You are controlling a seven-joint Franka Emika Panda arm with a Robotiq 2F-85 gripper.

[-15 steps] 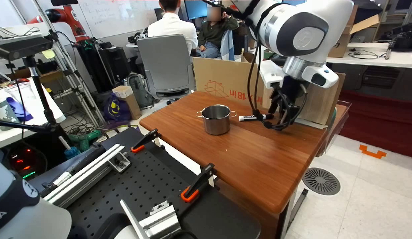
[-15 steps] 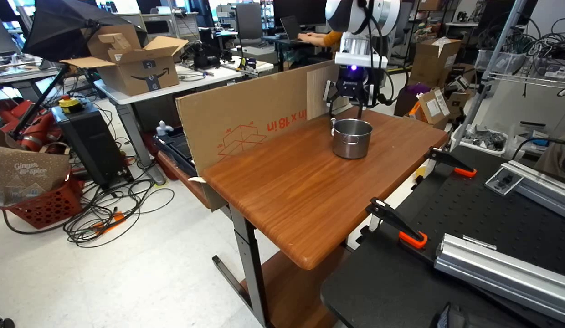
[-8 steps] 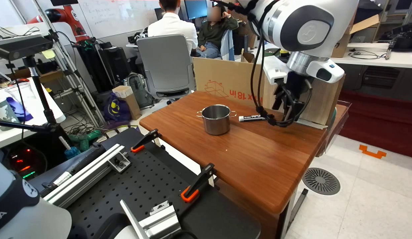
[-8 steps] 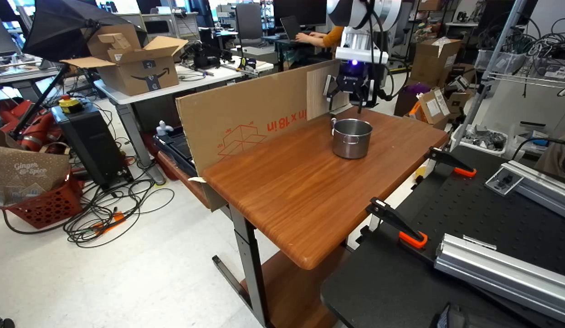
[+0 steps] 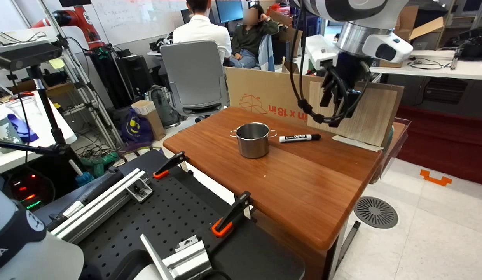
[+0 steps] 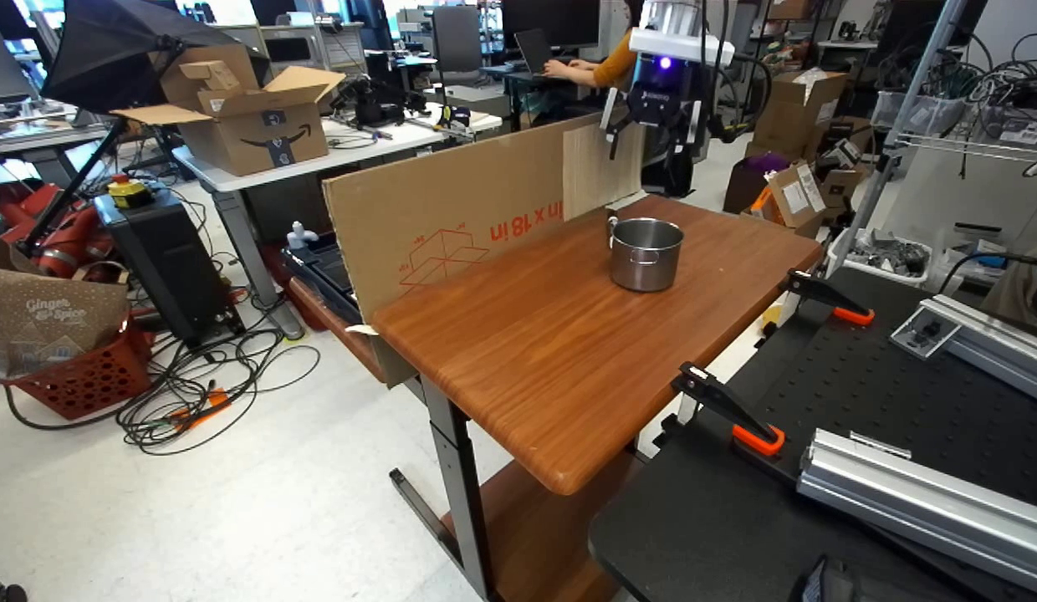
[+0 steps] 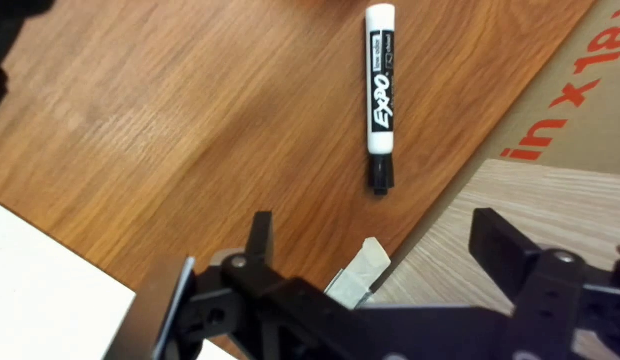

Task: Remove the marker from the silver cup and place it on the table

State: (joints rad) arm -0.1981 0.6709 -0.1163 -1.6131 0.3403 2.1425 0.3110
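Note:
The marker (image 5: 300,138), white and black with a black cap, lies flat on the reddish-brown table (image 5: 295,194), beside the silver cup (image 5: 253,146) and apart from it. In the wrist view the whole marker (image 7: 380,80) shows, its black cap towards my gripper (image 7: 372,214). The silver cup stands upright; it also shows in an exterior view (image 6: 644,266), where the marker is mostly hidden behind it. My gripper (image 5: 329,112) is open and empty, raised above the table near the cardboard, its fingers wide apart in an exterior view (image 6: 641,159).
A cardboard sheet (image 5: 268,91) with a wooden board (image 5: 369,116) stands upright along the table's far edge. A strip of tape (image 7: 362,270) lies at the board's foot. Clamps (image 5: 233,214) and a black perforated plate (image 5: 171,217) adjoin the table's other side.
My open gripper has risen from the table, up and away from the marker. The marker's cap end, covered before by the gripper and cables, now shows. The cup and marker have not moved.

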